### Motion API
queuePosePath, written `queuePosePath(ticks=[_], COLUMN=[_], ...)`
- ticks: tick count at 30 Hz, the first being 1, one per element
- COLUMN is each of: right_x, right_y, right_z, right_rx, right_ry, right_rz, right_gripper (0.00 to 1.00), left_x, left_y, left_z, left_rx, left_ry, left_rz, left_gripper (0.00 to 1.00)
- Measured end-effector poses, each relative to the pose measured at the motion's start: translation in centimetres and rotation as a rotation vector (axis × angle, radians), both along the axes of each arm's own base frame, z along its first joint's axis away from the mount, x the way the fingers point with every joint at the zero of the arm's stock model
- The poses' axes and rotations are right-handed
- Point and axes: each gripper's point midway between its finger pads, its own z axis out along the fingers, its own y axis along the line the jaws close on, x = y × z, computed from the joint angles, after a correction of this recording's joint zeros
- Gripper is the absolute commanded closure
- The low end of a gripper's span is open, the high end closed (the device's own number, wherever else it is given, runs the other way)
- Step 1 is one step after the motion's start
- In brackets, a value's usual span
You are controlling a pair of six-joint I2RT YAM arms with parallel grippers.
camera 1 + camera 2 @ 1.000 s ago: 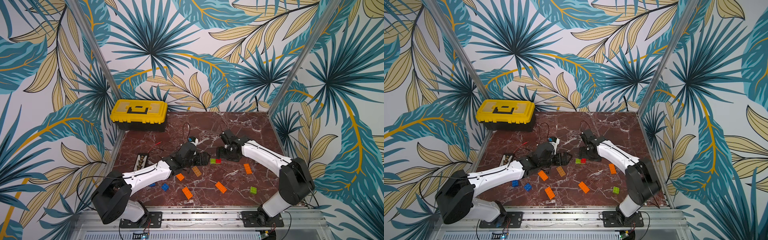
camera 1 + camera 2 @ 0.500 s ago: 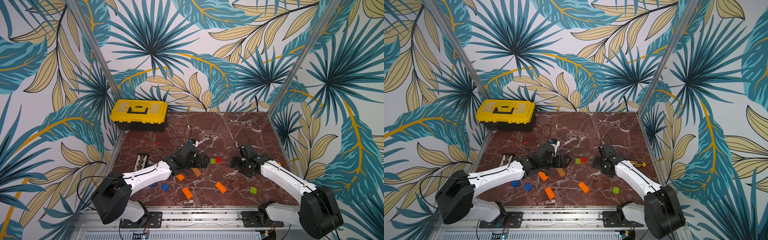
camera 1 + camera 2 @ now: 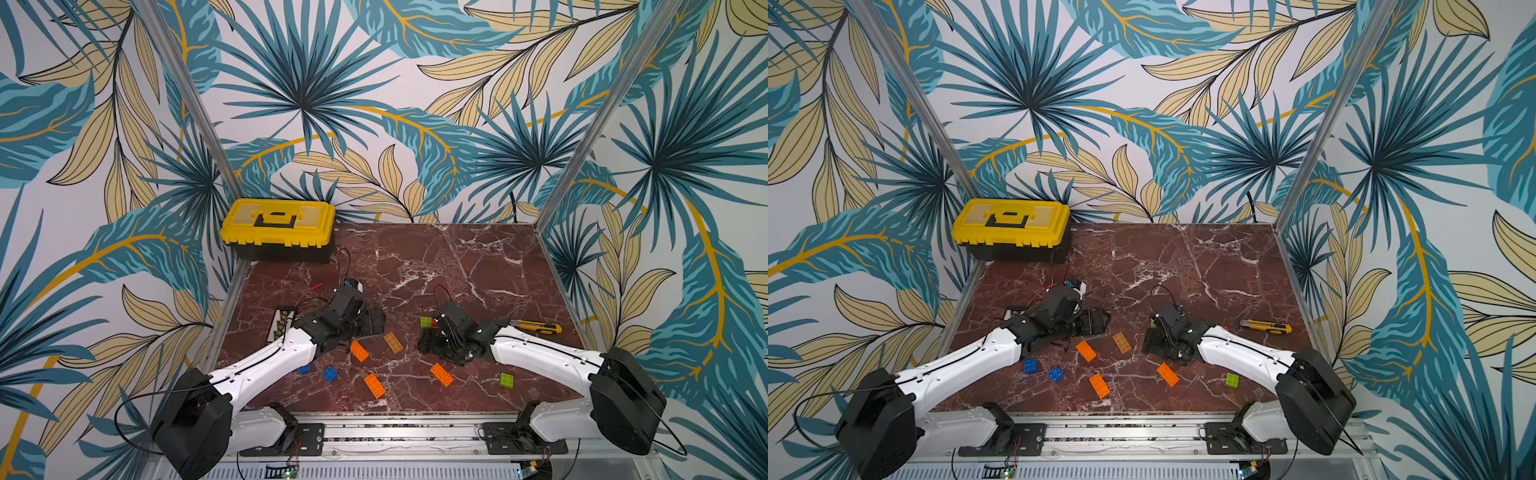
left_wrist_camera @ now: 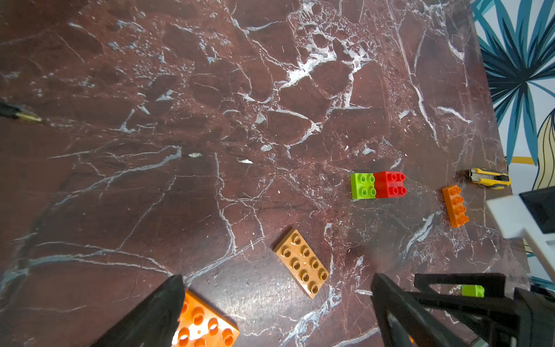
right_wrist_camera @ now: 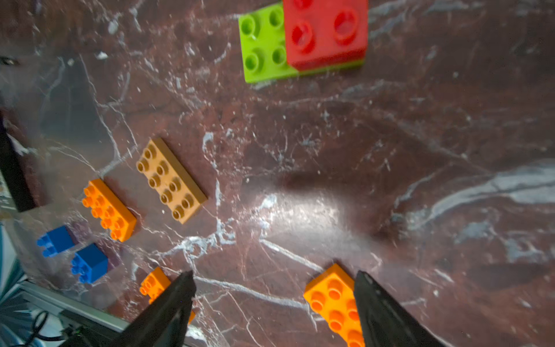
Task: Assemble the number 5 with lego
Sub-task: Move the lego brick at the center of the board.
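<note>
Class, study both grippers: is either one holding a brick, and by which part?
Nothing is held. The left gripper and the right gripper both have open jaws with nothing clamped between them.

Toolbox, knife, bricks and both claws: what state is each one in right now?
Yellow toolbox, lid shut.
Utility knife, lying flat; blade too small to tell.
Red brick, pressed onto the green brick.
Tan brick, loose, studs up.
Left gripper, open, empty.
Right gripper, open, empty.
</note>
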Motion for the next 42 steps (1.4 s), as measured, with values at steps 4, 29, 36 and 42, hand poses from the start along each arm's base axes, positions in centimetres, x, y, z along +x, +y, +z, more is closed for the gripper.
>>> queuePosePath(ticks=[4, 29, 36, 42], right_x=[-2.4, -5.0, -4.3, -4.0], right_y=[-1.0, -0.2, 0.7, 1.0], right_z=[0.0, -3.2, -3.2, -3.2], right_rx=[-0.02, -0.015, -0.018, -0.037], right_ry=[0.002, 0.083, 0.071, 0.066], right_rz=[-0.053, -0.146, -0.119, -0.093], right_gripper=[0.11, 0.07, 0.07, 0.06], left_x=[-0.4, -0.8, -0.8, -0.7], left_y=[-0.7, -3.4, -3.3, -3.3], left_z=[0.2, 0.6, 0.6, 0.6], left_rx=[-0.021, -0.094, -0.092, -0.092], left_ry=[0.005, -0.001, -0.004, -0.004], left_rz=[-0.05, -0.146, -0.142, -0.138], left_gripper=[0.0, 0.0, 0.0, 0.0])
